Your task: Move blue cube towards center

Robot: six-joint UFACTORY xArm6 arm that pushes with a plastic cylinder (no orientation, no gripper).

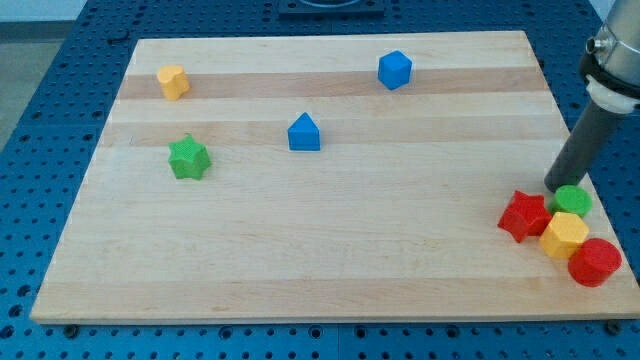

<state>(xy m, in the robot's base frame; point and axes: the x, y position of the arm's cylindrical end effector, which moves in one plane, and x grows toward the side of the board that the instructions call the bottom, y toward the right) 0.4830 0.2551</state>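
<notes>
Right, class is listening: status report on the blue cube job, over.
My tip at view's right, beside green block, far from target. Blue cube near view's top, untouched. Path toward board centre open.

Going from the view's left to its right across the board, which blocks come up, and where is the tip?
Yellow block → green star → blue house-shaped block → blue cube → red star. My tip sits beside the green block in the right cluster.
</notes>
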